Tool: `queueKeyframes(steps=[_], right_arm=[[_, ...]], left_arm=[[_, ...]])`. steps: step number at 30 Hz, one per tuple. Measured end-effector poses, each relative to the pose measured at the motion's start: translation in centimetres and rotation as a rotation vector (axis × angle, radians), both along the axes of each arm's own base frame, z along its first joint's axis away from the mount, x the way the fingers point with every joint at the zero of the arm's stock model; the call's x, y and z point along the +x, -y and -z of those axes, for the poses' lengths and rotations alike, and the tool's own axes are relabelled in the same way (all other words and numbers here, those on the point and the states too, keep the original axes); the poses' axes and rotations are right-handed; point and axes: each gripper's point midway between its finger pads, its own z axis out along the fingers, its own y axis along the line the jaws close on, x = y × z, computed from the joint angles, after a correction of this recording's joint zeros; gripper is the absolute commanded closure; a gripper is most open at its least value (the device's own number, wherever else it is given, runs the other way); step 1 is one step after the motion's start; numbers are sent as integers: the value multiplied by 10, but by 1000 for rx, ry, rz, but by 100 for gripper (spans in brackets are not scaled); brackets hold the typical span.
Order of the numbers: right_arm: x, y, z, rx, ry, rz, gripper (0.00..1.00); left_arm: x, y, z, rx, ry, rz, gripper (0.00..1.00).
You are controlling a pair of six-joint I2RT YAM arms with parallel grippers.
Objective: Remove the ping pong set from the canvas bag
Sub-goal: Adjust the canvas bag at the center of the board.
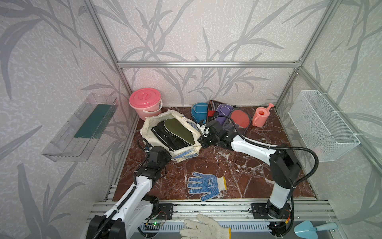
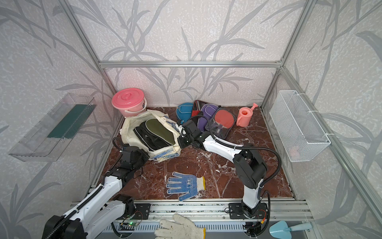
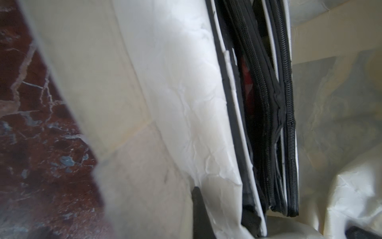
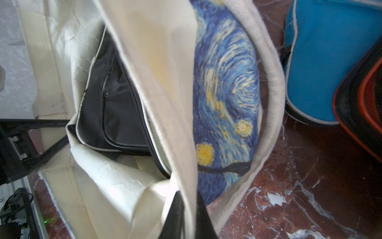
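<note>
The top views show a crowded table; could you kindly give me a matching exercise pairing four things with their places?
Things: 1 olive case; 2 blue case; 3 blue-dotted glove; 4 pink bucket.
Places: A near the table's front edge; B inside the canvas bag; C back corner, lid on; D at the back wall, among other cases.
Pairs: 1-B, 2-D, 3-A, 4-C.

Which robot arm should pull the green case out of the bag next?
Probably right. The right fingers sit at the rim of the canvas bag, beside the olive case; the left fingers are shut, seemingly pinching the bag's near corner to steady it.
</note>
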Motion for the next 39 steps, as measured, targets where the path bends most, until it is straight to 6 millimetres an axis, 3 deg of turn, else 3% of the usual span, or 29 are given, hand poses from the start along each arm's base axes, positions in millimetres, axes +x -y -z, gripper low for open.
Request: queueKeyframes(steps=[3,6,9,12,18,21,23,28,31,39], right_arm=[[-4,1,-30,-11,103,-11,26],[-13,2,-70,1,217,-30,12],[-32,-8,-108,19,327,-92,4],[-51,-26,-134,36,408,-174,2],[-75,-66,-159,47,500,-333,4],[-69,-85,-155,38,515,-376,9],[-63,-97,-141,17,510,-397,15],[-48,-125,-88,-59,460,-453,30],[-40,-138,-64,-90,437,-467,32],[-12,-157,-42,-138,437,-448,40]], left_arm=[[-5,-8,2,39,-16,-16,100],[-7,-11,3,59,-32,-17,100],[-9,-12,4,71,-43,-14,100],[-8,-12,1,77,-45,-10,100],[-8,-12,-2,83,-42,-3,100],[-8,-12,-5,81,-31,-3,100],[-9,-12,-7,79,-27,-3,100],[-9,-12,-10,79,-19,2,100],[-9,-12,-11,79,-17,3,100],[-10,-11,-13,76,-12,6,100]])
